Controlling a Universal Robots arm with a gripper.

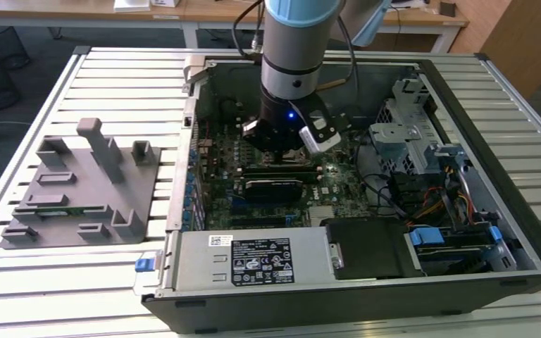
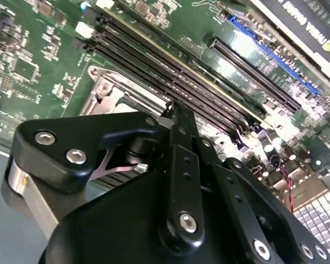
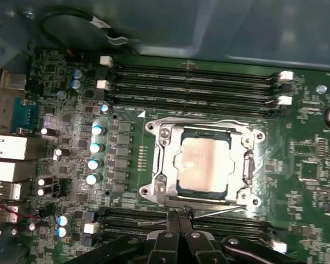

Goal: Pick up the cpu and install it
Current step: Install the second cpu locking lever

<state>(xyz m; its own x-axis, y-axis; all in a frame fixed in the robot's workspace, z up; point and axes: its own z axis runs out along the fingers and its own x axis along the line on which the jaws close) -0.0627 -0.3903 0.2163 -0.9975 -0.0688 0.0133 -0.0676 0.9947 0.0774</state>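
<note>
Dull silver-grey metal marks the cpu [image 3: 203, 164], lying flat inside the square socket frame [image 3: 157, 165] on the green motherboard [image 3: 313, 181], memory slots [image 3: 192, 82] on either side. It looks seated, apparently level with the frame; done well, this step wants the chip sitting even in its recess, corners aligned, with no sideways nudge. The claw [image 3: 179, 215] hangs just beside the socket's edge, its fingertips pressed together and gripping nothing, not touching the chip. In the exterior view the arm [image 1: 294, 42] reaches down into the open computer case [image 1: 496, 113].
</note>
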